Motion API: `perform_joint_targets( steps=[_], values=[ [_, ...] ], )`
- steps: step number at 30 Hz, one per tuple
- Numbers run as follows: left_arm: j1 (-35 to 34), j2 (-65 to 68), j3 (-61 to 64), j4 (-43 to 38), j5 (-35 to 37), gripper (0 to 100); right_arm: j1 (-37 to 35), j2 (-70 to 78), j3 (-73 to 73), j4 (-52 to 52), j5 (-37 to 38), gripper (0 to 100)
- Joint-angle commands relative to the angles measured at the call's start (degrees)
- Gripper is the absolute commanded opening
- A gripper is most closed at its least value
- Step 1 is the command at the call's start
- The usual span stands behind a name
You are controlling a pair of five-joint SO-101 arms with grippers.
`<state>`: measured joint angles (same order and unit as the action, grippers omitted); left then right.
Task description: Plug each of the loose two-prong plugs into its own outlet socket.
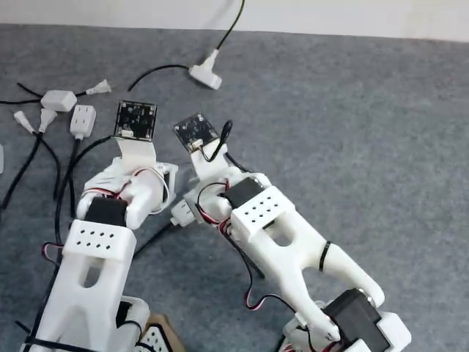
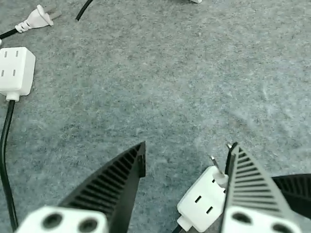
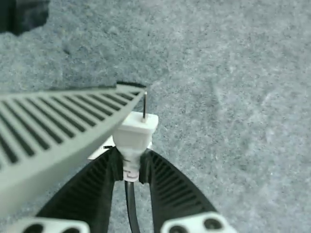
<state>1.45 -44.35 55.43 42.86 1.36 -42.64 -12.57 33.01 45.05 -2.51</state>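
In the right end effector [image 3: 131, 164] the plug [image 3: 137, 130] sat clamped, prongs pointing away from it — the outlet socket [image 2: 200, 204] lay just beside, below the open left end effector [image 2: 187, 149].

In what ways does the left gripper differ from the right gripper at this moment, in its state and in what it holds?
The left gripper is open, while the right gripper is shut. The left gripper holds nothing, whereas the right gripper clamps a white plug with a prong pointing away from the fingers. An outlet socket lies below the left gripper, close to one finger. Both grippers have ribbed fingers.
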Motion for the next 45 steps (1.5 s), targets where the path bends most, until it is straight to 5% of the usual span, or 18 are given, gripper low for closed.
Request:
perform_joint_targets(
  steps=[1,11,45],
  values=[
    [0.84,-1.19,-0.04,0.44,-2.02,28,0.84,-2.95,-0.66,-0.66,-0.70,0.8],
    [-3.38,-1.19,8.92,-6.42,-7.12,27,-0.22,-3.03,-4.79,4.97,-0.70,0.8],
    [-6.11,-1.10,6.02,-6.33,-6.95,27,-3.12,-12.62,-0.48,7.52,3.43,0.8]
  ],
)
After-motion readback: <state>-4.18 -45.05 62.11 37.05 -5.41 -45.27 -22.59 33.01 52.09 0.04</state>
